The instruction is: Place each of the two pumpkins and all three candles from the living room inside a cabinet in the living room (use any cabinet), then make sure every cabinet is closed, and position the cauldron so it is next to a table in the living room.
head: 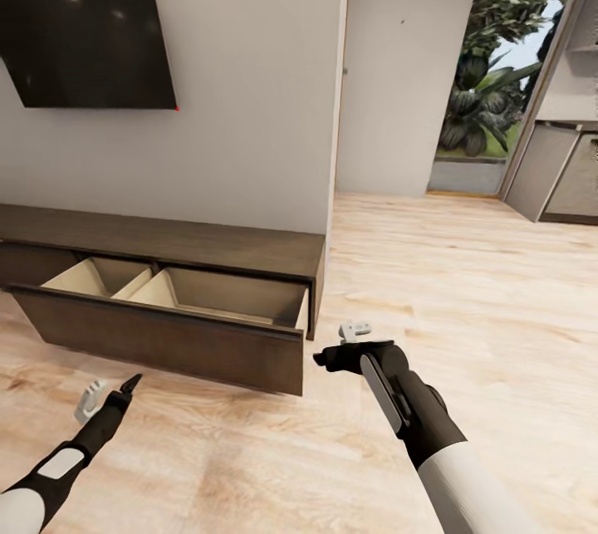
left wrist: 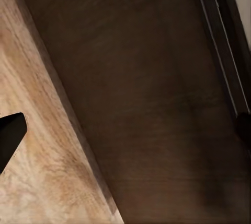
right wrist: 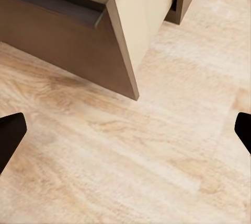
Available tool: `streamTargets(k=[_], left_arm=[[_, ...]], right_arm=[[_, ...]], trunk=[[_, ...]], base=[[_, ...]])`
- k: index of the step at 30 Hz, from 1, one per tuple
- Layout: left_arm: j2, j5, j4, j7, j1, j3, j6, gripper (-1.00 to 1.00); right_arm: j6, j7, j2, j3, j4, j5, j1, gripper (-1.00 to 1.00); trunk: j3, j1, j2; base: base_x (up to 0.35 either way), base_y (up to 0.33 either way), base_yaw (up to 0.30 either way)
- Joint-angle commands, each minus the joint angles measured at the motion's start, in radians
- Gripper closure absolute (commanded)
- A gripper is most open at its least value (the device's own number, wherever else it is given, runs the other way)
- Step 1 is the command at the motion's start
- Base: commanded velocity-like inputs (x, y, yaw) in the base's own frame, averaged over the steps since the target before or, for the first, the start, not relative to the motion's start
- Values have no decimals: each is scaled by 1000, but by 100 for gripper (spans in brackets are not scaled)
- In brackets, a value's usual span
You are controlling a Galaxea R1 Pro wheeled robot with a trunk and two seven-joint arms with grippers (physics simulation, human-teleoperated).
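Note:
The long dark brown cabinet [head: 166, 239] stands against the wall under a TV. Its drawer [head: 166, 335] is pulled out, and the beige compartments [head: 224, 293] inside hold nothing. My left gripper [head: 124, 391] hovers low over the floor just before the drawer front [left wrist: 157, 104], fingers apart. Off the drawer's right corner [right wrist: 130, 85] is my right gripper [head: 345, 345], open and empty, with its fingertips [right wrist: 10, 132] wide apart above the floor. Pumpkins, candles, cauldron and table are out of view.
A black TV [head: 87, 36] hangs on the grey wall. Light wood floor [head: 465, 285] stretches right toward a glass opening with plants [head: 490, 77]. Grey cupboards [head: 565, 177] stand at the far right.

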Motion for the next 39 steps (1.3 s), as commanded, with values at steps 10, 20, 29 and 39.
streamTargets(k=[10, 20, 29, 39], left_arm=[[4, -151, 28, -2, -1, -3, 14, -100], [3, -165, 71, 52, -1, -3, 18, -100], [2, -236, 80, 74, -1, -4, 18, -100], [0, -271, 97, 110, 0, -3, 13, -100]], right_arm=[[7, 0, 1, 1, 0, 1, -1, -100], [-2, 2, 1, 1, -1, -1, 13, -100], [-5, 3, -2, -1, 0, 0, 42, -100], [3, 8, -6, -3, 28, 2, 44, -100]], trunk=[[38, -5, 2], [77, -9, 4], [111, -13, 6], [137, -18, 9]], base=[[0, 0, 2], [0, 0, 0], [0, 0, 0], [0, -93, 0]])
